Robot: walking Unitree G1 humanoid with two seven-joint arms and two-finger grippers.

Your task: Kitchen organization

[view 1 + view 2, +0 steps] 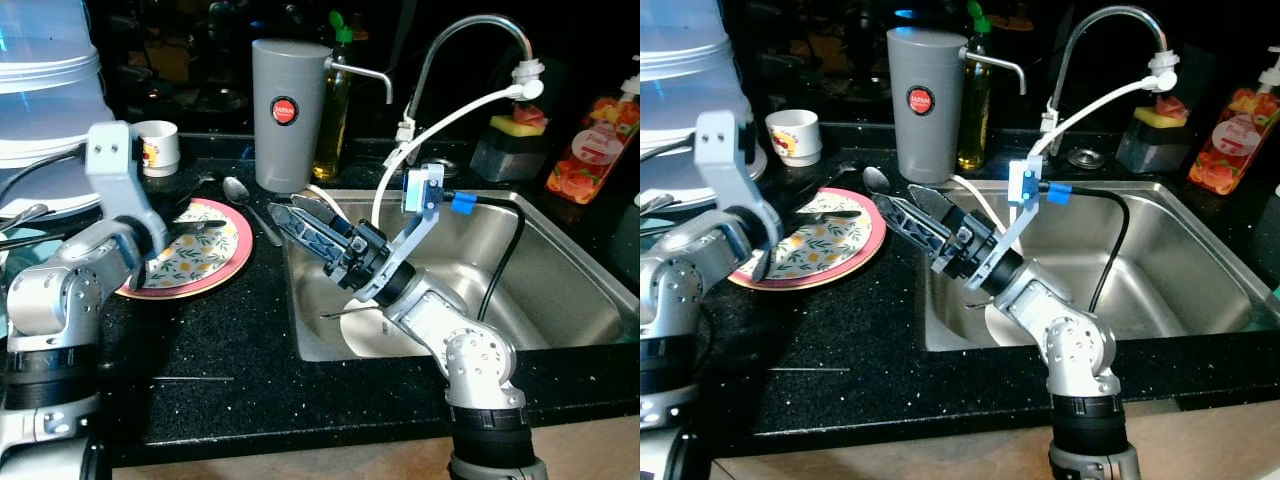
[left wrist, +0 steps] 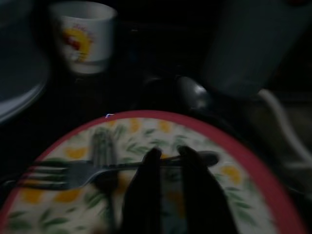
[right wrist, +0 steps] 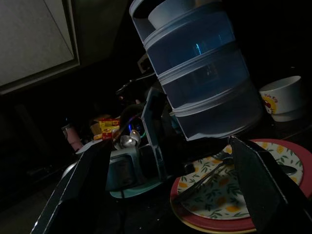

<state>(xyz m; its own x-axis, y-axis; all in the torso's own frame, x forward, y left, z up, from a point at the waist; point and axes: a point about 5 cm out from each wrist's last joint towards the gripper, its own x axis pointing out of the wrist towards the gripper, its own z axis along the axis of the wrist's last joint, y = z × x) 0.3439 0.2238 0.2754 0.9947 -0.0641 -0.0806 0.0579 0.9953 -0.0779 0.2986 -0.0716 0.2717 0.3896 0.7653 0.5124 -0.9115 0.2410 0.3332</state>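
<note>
Over the round red-rimmed floral plate (image 1: pixel 205 262) on the black counter — left gripper (image 2: pixel 168 158), fingers nearly together astride the handle of the silver fork (image 2: pixel 73 170) lying on that plate. Beyond the plate, a spoon (image 1: pixel 240 193) and a tall grey canister (image 1: pixel 289 112). Beside the plate, above the steel sink's (image 1: pixel 560 290) near corner — right gripper (image 1: pixel 293 217), fingers spread apart, holding nothing.

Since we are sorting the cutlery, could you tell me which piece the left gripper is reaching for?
The fork lying on the flowered plate: the left gripper is right at its handle. The spoon lies off the plate on the counter, toward the sink.
</note>
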